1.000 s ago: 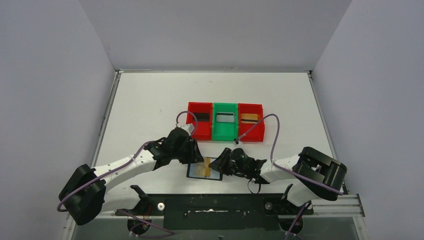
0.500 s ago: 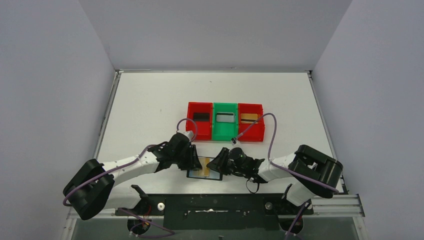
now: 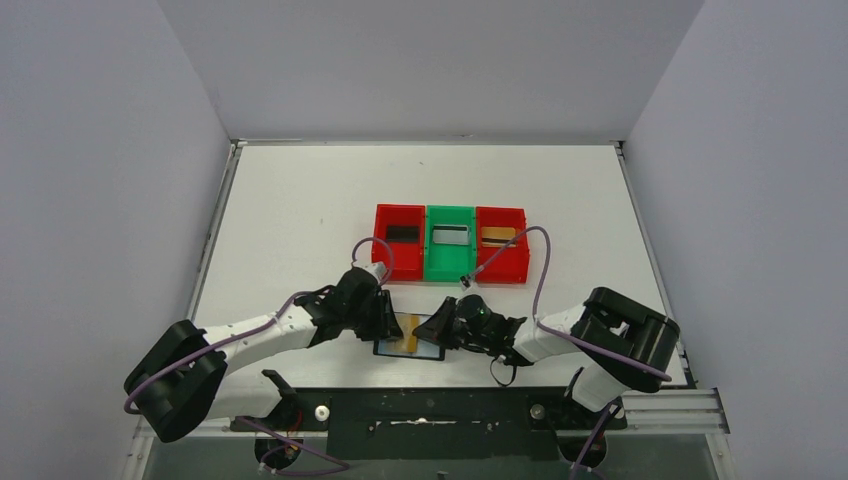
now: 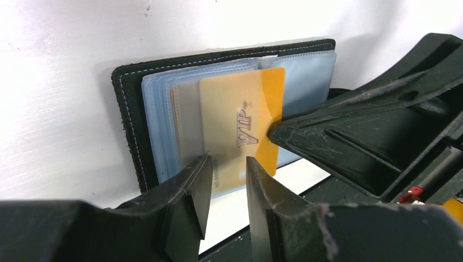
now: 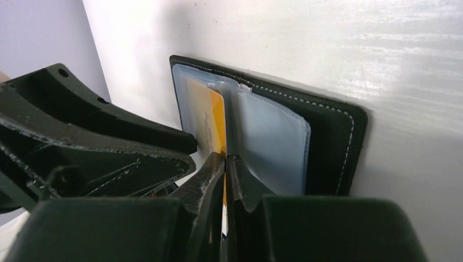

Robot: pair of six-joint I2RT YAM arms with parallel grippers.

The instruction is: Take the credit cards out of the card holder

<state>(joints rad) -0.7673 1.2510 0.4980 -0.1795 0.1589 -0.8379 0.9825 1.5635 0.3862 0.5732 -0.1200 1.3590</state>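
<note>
The card holder (image 3: 428, 350) lies open and flat on the matte white tabletop (image 3: 300, 200), near its front edge and between my two arms. Its cover is black and leather-like, with pale stitching round the rounded rim, and inside is a fan of cloudy blue-grey plastic sleeves (image 4: 158, 109). A smooth gold credit card (image 4: 240, 120) lettered "VIP" sticks partway out of one sleeve. My right gripper (image 5: 225, 159) is pinched closed on that card's thin edge. My left gripper (image 4: 226, 166) has its scuffed black fingers a narrow gap apart, with the tips at the holder's edge and nothing clamped.
</note>
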